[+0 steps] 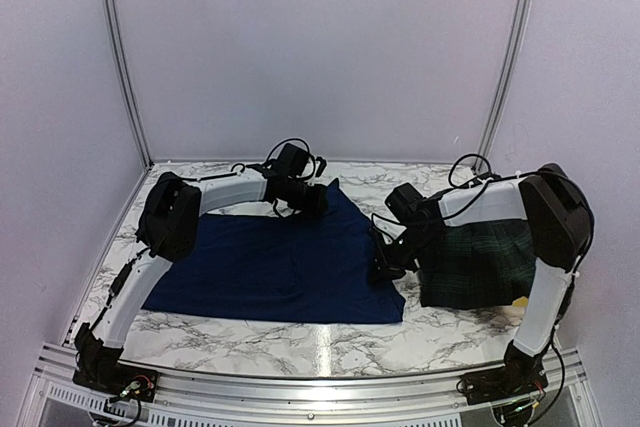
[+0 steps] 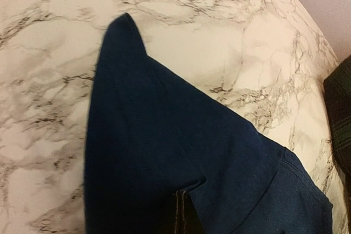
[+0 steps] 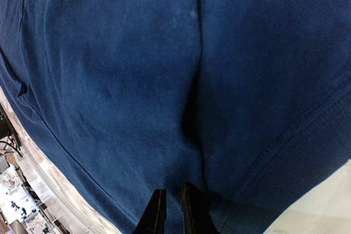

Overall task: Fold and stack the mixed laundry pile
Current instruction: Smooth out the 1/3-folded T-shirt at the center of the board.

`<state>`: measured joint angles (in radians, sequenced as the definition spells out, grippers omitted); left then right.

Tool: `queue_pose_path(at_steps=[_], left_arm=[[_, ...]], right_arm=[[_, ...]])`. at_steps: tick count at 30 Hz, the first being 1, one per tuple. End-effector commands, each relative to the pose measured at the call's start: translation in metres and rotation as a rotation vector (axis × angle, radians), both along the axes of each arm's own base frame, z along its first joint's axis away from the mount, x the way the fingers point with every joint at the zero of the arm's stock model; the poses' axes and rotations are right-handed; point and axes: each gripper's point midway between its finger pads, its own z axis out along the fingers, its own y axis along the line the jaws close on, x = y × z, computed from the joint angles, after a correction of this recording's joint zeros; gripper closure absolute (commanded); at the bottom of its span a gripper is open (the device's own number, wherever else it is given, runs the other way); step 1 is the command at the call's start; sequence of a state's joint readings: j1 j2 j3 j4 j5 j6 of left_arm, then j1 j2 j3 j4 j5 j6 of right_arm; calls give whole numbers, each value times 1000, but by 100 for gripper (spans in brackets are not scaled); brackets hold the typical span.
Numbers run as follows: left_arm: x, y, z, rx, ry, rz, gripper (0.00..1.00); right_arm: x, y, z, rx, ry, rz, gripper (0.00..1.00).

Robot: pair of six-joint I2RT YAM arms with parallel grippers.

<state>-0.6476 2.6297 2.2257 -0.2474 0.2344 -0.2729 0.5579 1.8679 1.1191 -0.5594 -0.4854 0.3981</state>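
Note:
A plain navy-blue cloth (image 1: 280, 267) lies spread across the middle of the marble table (image 1: 250, 337). My left gripper (image 1: 315, 197) is shut on the cloth short of its far corner, which forms a peak well beyond the fingertips in the left wrist view (image 2: 185, 195). My right gripper (image 1: 385, 269) is at the cloth's right edge. In the right wrist view (image 3: 171, 193) its jaws are nearly closed, pinching a fold of the navy cloth (image 3: 120, 80). A dark green-and-navy plaid garment (image 1: 478, 262) lies folded at the right under the right arm. The red-and-black piece and the pink piece are out of view.
A bit of yellow (image 1: 520, 300) shows at the plaid garment's near right corner. The plaid's edge shows at the right of the left wrist view (image 2: 341, 113). Pale walls enclose the table at the back and sides. A metal rail (image 1: 320, 387) runs along the near edge.

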Motion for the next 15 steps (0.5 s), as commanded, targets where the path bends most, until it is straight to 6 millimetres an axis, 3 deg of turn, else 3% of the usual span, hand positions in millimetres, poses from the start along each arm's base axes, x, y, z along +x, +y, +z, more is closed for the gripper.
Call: queue_pose_path(at_steps=[1, 15], left_arm=[[37, 31, 53, -90, -59, 113, 100], [81, 127, 50, -88, -44, 366, 100]], right_arm=[[-8, -12, -16, -64, 27, -20, 87], [-17, -27, -27, -101, 55, -16, 88]])
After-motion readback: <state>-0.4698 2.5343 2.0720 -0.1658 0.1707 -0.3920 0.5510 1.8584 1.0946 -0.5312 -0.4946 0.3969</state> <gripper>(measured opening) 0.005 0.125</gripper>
